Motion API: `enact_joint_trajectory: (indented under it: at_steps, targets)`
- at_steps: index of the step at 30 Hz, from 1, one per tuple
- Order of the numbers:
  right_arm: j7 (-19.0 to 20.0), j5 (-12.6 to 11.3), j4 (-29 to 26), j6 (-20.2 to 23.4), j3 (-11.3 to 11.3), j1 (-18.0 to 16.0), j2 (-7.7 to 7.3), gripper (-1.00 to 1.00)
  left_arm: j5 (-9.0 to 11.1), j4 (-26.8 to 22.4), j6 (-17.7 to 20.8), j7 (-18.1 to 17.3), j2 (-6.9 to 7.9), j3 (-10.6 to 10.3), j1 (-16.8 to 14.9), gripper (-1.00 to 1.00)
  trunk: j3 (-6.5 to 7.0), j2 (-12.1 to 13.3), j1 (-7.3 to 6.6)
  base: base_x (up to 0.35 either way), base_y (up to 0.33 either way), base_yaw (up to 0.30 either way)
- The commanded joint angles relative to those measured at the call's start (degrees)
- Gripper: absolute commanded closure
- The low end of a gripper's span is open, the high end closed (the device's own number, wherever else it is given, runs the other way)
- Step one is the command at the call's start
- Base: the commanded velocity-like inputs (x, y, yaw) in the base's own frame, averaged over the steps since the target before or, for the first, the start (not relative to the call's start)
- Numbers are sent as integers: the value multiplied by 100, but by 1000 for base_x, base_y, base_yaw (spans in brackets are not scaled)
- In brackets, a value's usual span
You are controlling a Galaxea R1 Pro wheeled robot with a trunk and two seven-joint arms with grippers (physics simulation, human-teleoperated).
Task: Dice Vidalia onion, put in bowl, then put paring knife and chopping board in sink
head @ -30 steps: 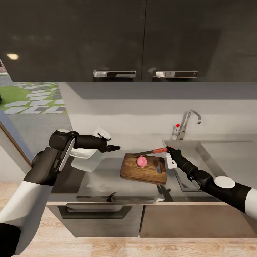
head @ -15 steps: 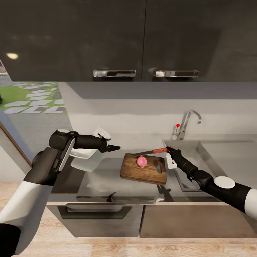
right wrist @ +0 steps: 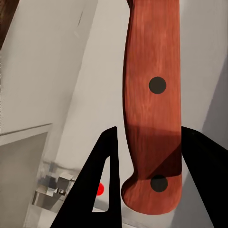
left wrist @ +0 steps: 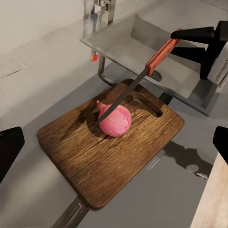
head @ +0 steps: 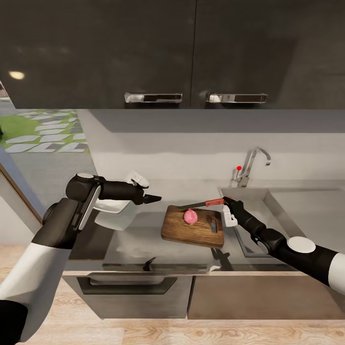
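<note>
The pink-red Vidalia onion (head: pixel 190 216) sits whole on the dark wooden chopping board (head: pixel 184 233) on the grey countertop (head: pixel 143 242). My right gripper (head: pixel 227 201) is shut on the red-brown handle of the paring knife (head: pixel 214 202). In the left wrist view the blade tip rests on the onion (left wrist: pixel 115 122) at its left side. In the right wrist view the black fingers (right wrist: pixel 102 180) clamp the handle (right wrist: pixel 152 95). My left gripper (head: pixel 155 198) hovers left of the board, open, its fingers (left wrist: pixel 9 147) wide apart. The white bowl (head: pixel 115 214) lies partly behind the left arm. The sink (head: pixel 273 206) is right of the board.
A chrome tap (head: pixel 252 164) with a red knob (head: pixel 238 168) stands behind the sink. Dark wall cabinets (head: pixel 191 52) hang overhead. Grey-brown cabinet fronts (head: pixel 129 287) lie below the counter edge. A window onto a garden (head: pixel 33 134) is at the left.
</note>
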Motion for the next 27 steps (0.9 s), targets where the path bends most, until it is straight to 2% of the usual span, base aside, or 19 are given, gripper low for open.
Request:
enact_joint_trajectory:
  at_steps: [1,10,27]
  targets:
    - [-28,50,-7,57,32,-15,-4,100,-28,-5,34,-35,2,-3,-7,-100,-31,-54,26,0,0,0]
    - [-28,50,-7,57,32,-15,-4,100,-29,-5,34,-35,2,-3,-7,-100,-49,-94,48,0,0,0]
    - [-28,50,-7,57,41,-15,-4,100,-30,-5,34,-35,2,-3,-7,-100,-354,-776,421,0,0,0]
